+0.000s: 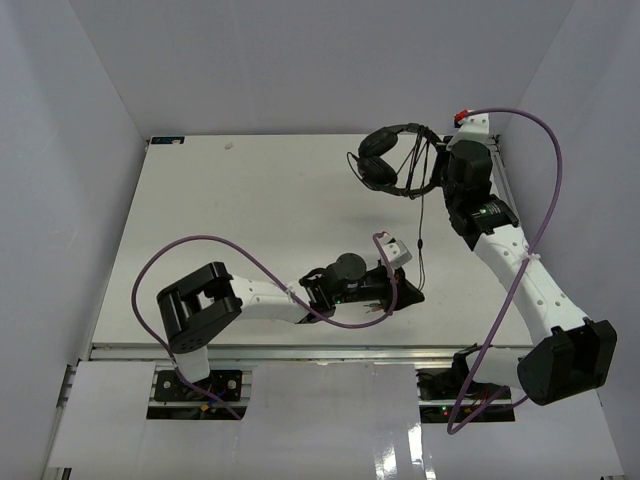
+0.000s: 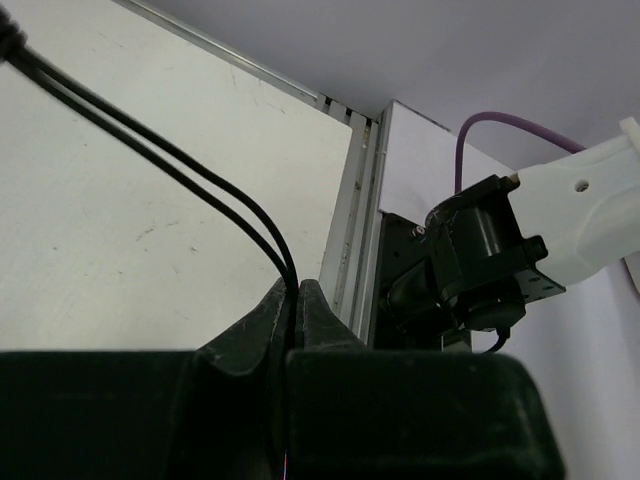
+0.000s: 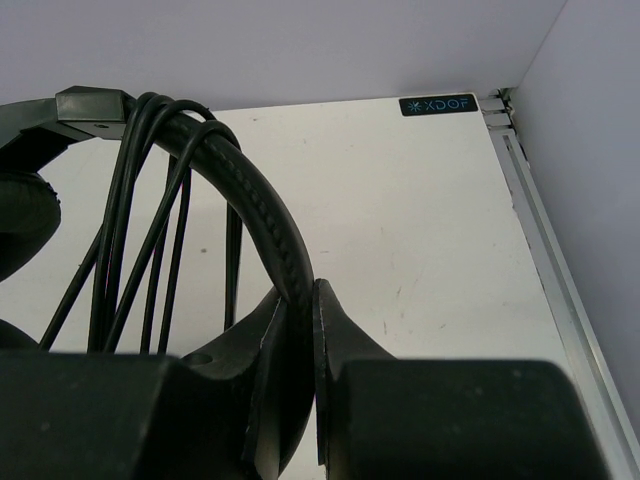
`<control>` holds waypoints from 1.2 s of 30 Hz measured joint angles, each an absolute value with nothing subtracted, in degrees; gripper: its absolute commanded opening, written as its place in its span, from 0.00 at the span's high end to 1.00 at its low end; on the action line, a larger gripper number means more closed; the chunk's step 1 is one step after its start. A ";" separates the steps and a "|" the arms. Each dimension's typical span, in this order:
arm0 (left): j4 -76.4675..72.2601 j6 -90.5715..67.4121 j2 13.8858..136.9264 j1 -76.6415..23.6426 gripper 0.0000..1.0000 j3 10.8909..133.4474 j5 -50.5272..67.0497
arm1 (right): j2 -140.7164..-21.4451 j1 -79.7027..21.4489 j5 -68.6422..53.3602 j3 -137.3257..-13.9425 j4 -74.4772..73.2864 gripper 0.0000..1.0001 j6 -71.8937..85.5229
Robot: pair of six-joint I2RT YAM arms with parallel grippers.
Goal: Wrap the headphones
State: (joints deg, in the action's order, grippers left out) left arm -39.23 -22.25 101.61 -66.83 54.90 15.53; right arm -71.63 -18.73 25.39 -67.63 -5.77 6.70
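Right, near edge first: the L arm lies low across the near part of the table (image 1: 250, 200), reaching twd the right, w/ a purple cable (image 1: 170, 250) looping over it. L claw (image 1: 410, 293) sits near-centre, a bit right, closed on the cord (image 1: 422, 225). In its wrist view the L claw (image 2: 292, 300) has its fingers (image 2: 265, 322) pinched together, w/ two strands of cord (image 2: 170, 160) coming out of the slot side by side and running off over the white top. The R arm base (image 2: 480, 260) shows beyond the table edge in that view. From the claw the cord runs fairly straight twd the far side, up to the headphones (image 1: 380, 158) at the far-right corner. Can't tell if the earcups touch the table. R arm reaches from near-right to that corner. R claw (image 1: 437, 165) is clamped on the headband (image 1: 410, 132). Its wrist view shows the R claw (image 3: 300, 310) shut tight on the ribbed headband (image 3: 255, 215), band passing btwn the fingers (image 3: 335, 325). Several turns of cord (image 3: 140, 200) hang over the band just left of the claw, strands fanning downward. One earcup (image 3: 20, 225) is at the left edge. A small label (image 3: 438, 104) sits at the table's far corner.
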 measured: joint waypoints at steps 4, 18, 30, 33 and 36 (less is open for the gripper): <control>-34.10 -20.84 101.85 -68.66 0.94 59.81 15.52 | -71.94 -18.94 26.63 -65.44 -3.51 0.92 4.55; -11.59 -12.90 83.89 -69.81 0.94 62.01 9.13 | -69.48 -19.06 23.56 -59.23 -0.26 0.92 -1.63; -12.93 -15.50 87.24 -69.63 0.95 51.03 9.95 | -69.47 -19.11 15.08 -65.70 -8.53 0.92 5.12; -13.49 -15.46 87.68 -69.65 0.95 51.00 9.93 | -69.47 -19.08 14.42 -66.69 -9.70 0.92 5.81; -13.63 -15.13 87.68 -69.61 0.95 51.00 9.85 | -69.47 -18.72 14.30 -67.15 -10.27 0.92 5.92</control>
